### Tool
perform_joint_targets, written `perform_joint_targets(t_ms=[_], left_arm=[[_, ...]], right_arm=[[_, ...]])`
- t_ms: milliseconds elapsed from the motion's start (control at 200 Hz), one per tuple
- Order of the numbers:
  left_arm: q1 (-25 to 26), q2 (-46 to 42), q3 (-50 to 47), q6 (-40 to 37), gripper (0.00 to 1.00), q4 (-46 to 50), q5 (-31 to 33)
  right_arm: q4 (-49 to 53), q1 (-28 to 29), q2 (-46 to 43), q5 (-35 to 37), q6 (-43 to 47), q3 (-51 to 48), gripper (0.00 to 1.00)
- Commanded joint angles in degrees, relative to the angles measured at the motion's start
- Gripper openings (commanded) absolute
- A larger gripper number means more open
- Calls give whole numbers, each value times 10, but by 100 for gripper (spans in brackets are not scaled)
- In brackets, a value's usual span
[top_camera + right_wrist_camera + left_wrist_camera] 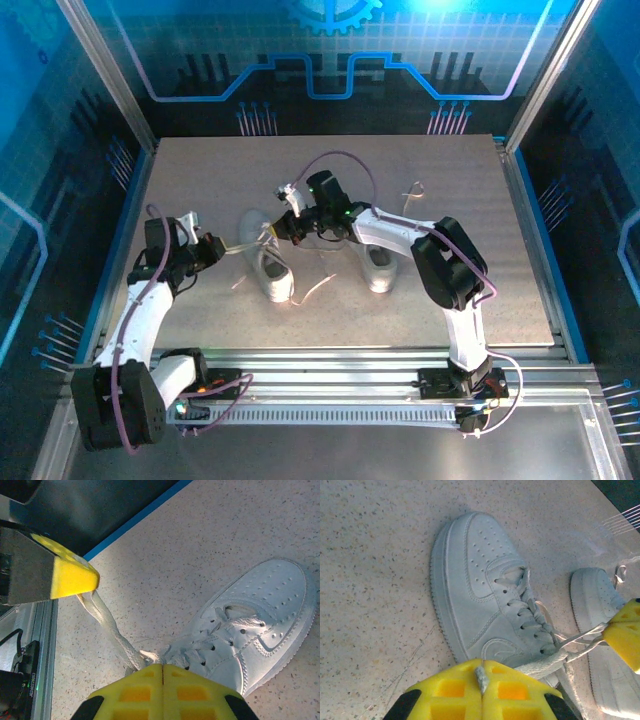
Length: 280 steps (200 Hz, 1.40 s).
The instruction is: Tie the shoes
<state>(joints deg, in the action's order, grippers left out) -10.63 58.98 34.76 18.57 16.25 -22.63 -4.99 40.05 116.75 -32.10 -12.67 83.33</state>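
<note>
Two small white shoes stand on the speckled table: the left shoe point(275, 272) point(480, 585) point(260, 625) and the right shoe point(378, 268) point(602, 670). My left gripper point(212, 250) point(482, 680) hangs just left of the left shoe, shut on a white lace point(540, 666) whose end pokes out between its yellow pads. Above that shoe's top eyelets my right gripper point(288, 226) point(163, 672) is shut on lace strands point(585, 636). A thick, taut stretch of lace point(107, 625) runs from the shoe's throat to the left gripper's pad point(70, 577).
A loose lace end point(318, 288) trails on the table between the shoes, and a small curl of lace point(413, 192) lies at the back right. Blue walls and metal frame posts point(110, 80) bound the table. An aluminium rail point(330, 360) runs along the near edge.
</note>
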Motion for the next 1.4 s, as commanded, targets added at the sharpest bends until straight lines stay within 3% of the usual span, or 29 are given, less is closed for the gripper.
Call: perform_joint_targets(t_ms=[0, 80, 185, 340, 530, 590, 655, 740, 840, 960, 1156, 1396], left_arm=[[-6, 5, -3, -33, 19, 1, -28], [-6, -1, 11, -66, 36, 12, -39], [-6, -17, 38, -122, 43, 39, -36], [-6, -44, 64, -211, 44, 33, -56], [4, -58, 59, -353, 43, -21, -144], [19, -57, 55, -423, 42, -23, -175], [55, -60, 44, -551, 41, -11, -198], [107, -58, 26, -695, 37, -6, -172], [133, -35, 20, -747, 30, -32, -154], [172, 3, 25, -816, 30, -33, -104], [197, 71, 42, -890, 36, -13, -50], [215, 95, 39, -917, 36, -23, -9]], right_arm=[[-23, -7, -14, -22, 3, 3, 0], [-11, -7, -8, -38, 13, 10, 0], [5, -7, -5, -46, 28, 16, 0], [40, -9, 8, -70, 50, 37, 0], [56, -14, 17, -77, 56, 48, 0], [53, -15, 17, -79, 56, 47, 0], [53, -16, 17, -81, 54, 46, 0], [53, -17, 21, -87, 55, 47, 0], [59, -17, 23, -93, 56, 48, 0], [65, -17, 26, -94, 58, 52, 0], [67, -17, 32, -92, 58, 57, 0], [71, -17, 36, -95, 59, 60, 0]])
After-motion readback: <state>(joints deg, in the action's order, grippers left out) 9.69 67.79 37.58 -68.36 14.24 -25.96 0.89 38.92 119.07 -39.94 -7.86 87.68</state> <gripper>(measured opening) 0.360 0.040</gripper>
